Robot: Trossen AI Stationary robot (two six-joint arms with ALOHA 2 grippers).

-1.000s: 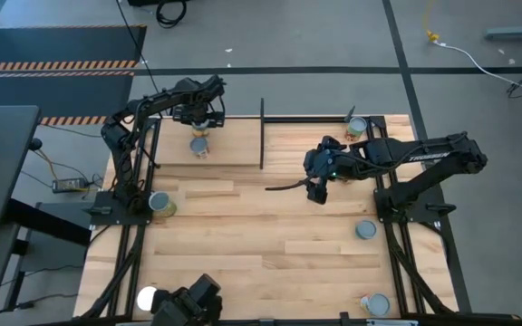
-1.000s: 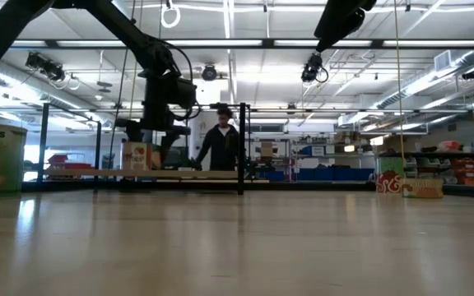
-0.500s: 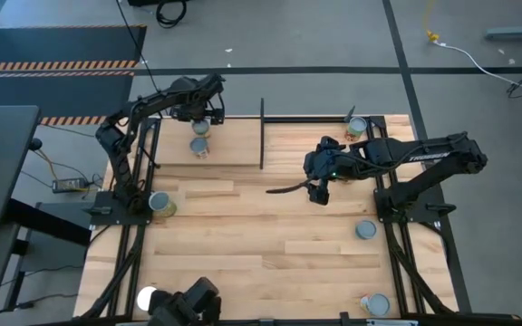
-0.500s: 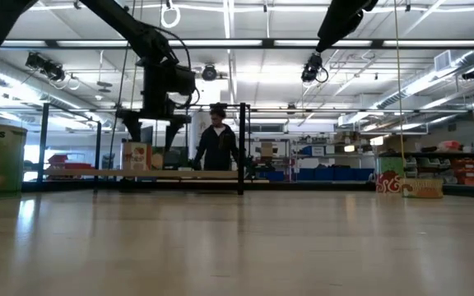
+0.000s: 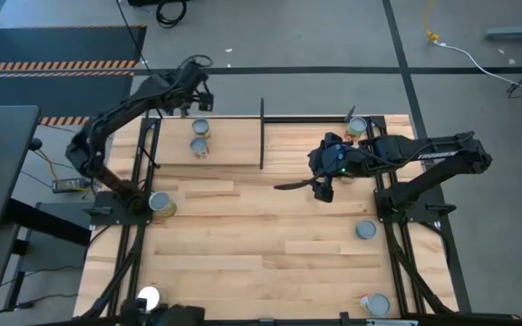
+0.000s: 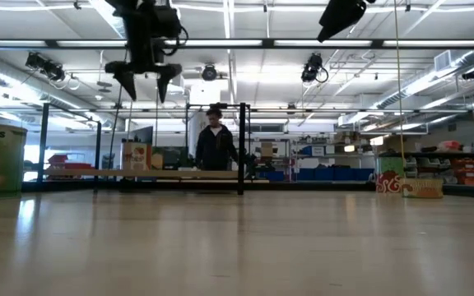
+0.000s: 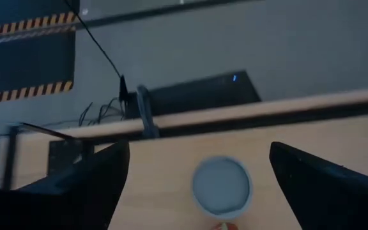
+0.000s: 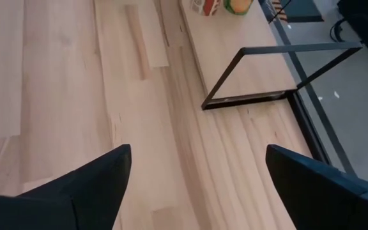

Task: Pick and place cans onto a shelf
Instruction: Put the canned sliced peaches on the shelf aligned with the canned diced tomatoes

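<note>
Status: task partly complete.

1. Placed. Two cans stand on the shelf (image 5: 234, 149), close together near its left-hand part: the far can (image 5: 201, 129) and the near can (image 5: 199, 145). Both are upright. In the left wrist view the far can shows lid-up on the pale board, with the orange edge of the near can just on its near side.

2. Left tool (image 5: 196, 93). It hangs high above the far edge of the shelf, clear of both placed cans. Its fingers are spread wide and nothing is between them.

3. Right tool (image 5: 322, 188). It hovers over the middle of the counter (image 5: 270, 244), to the right of the shelf. Its fingers are spread wide and empty. A can stands partly hidden beneath it.

4. Remaining. Six more cans are visible on the counter, well apart from one another:
- one by the left arm's base (image 5: 160, 204);
- one with a white-glaring lid at the near left corner (image 5: 148, 297);
- one at the far right corner (image 5: 358, 127);
- one by the right arm's base (image 5: 365, 230);
- one partly hidden beneath the right tool;
- one at the near right corner (image 5: 376, 304).

5. Assessment. Roughly a quarter of the visible cans are shelved. Neither tool holds a can, so the next step is probably a fresh pick. The shelf has free board on the right-hand side of the placed pair.
</note>
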